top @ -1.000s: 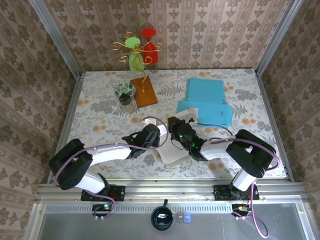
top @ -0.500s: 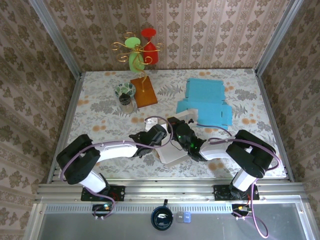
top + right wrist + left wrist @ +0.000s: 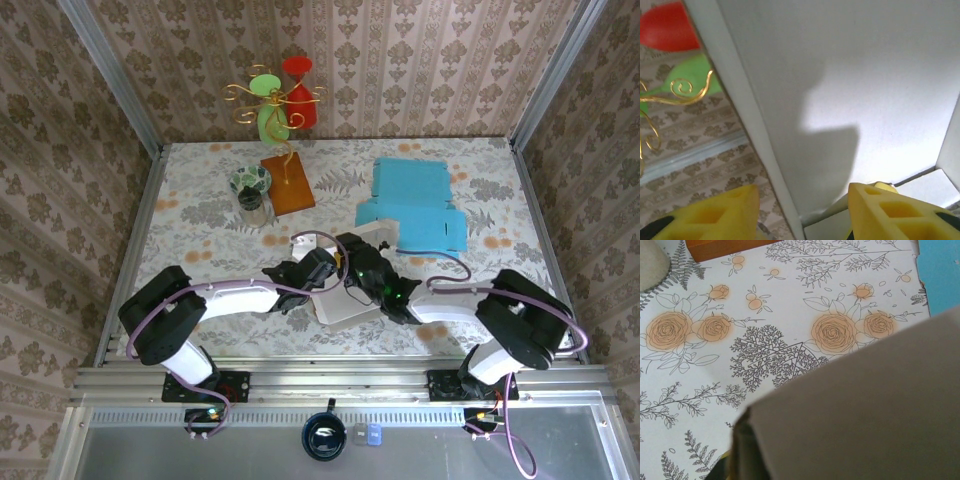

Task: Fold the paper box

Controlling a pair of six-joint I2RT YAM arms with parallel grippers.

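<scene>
Top external view: the white paper box (image 3: pixel 345 300) is seen on the flowered table (image 3: pixel 200 235), near the front edge and in the middle, between the two arms. It is partly folded, with some walls standing up. The left gripper (image 3: pixel 317 274) is placed at the left side of the box and is closed tight on one thin wall. In the left wrist view that grey-looking wall is seen very close, with a dark finger (image 3: pixel 740 455) just under its edge. The right gripper (image 3: pixel 360 266) is placed at the back of the box. In the right wrist view its two yellow fingers (image 3: pixel 900 210) are held well apart, so it is open and nothing is squeezed by it. A white wall of the box is seen running down toward the gap between them. Behind the box, at the back right of the table, a flat blue paper box is laid out unfolded. At the back left, a glass jar (image 3: pixel 255 208) is stood just beside a small patterned bowl (image 3: pixel 250 180). What is inside the jar and the bowl cannot be told. Next to them a brown wooden block (image 3: pixel 288 183) is seen, with a gold wire stand (image 3: pixel 275 100) rising from it, and a green shape (image 3: pixel 268 110) and a red shape (image 3: pixel 298 85) are held up on the wire. On the metal ledge in front of the table a dark cup (image 3: pixel 322 437) is set. What is in it cannot be made out.
</scene>
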